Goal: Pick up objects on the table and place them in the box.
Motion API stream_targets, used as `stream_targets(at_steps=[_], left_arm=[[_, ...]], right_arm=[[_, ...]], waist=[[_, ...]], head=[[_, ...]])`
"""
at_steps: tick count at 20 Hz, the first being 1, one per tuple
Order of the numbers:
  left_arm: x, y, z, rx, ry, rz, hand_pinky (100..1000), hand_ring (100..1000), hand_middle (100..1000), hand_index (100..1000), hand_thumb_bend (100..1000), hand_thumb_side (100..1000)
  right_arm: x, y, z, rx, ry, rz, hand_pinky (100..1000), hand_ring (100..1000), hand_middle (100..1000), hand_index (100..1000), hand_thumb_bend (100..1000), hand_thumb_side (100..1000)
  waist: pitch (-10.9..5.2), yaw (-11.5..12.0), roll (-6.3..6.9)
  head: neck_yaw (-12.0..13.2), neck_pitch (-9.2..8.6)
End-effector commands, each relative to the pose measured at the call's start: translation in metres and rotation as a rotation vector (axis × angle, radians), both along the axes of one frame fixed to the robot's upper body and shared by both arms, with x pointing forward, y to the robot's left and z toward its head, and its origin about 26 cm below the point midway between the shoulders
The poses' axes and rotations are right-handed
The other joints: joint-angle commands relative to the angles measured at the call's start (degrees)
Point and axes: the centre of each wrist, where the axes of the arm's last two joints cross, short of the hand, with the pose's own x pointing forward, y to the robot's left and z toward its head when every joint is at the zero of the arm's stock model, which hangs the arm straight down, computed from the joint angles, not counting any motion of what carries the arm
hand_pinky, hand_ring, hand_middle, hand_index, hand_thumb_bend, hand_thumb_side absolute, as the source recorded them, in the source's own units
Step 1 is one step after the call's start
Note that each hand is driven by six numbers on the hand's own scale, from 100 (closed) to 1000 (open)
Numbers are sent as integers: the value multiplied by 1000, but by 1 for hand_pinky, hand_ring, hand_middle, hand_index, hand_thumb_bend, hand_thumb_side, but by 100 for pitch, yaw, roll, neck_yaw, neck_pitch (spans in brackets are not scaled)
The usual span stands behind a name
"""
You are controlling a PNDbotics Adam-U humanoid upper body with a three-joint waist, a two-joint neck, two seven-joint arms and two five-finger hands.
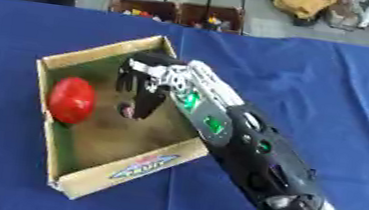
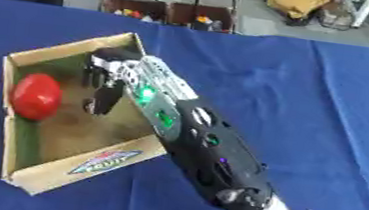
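An open cardboard box (image 1: 132,167) lies on the blue table, its inside brown and green. A red rounded object (image 1: 72,99) rests inside against the box's left wall. My right arm reaches in from the lower right, and my right hand (image 1: 149,80) hangs over the middle of the box. Its fingers (image 1: 146,105) point down into the box, half bent, and are curled round nothing. A small dark thing with a reddish spot (image 1: 126,110) shows just beside the fingertips, low in the box; whether it touches them I cannot tell. My left hand is out of sight.
Blue cloth (image 1: 314,82) covers the whole table, with bare room right of the box and behind it. Beyond the far edge stand two brown crates (image 1: 177,13) with small items, a yellow bag (image 1: 304,3) on the floor, and a person at the top left.
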Motion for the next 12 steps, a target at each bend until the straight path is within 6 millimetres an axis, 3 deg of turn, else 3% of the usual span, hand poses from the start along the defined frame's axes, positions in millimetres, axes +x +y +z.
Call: stream_targets(at_steps=[1, 12], left_arm=[[-4, 1, 9, 14, -35, -3, 714, 887, 860, 922, 100, 1000], [-4, 1, 8, 12, -32, -1, 714, 887, 859, 922, 100, 1000]], right_arm=[[0, 4, 3, -21, -11, 16, 614, 650, 655, 706, 100, 100], [-2, 1, 10, 0, -12, 33, 632, 667, 667, 732, 100, 100]], waist=[[-91, 9, -57], [-95, 6, -62]], head=[[-25, -64], [-37, -91]])
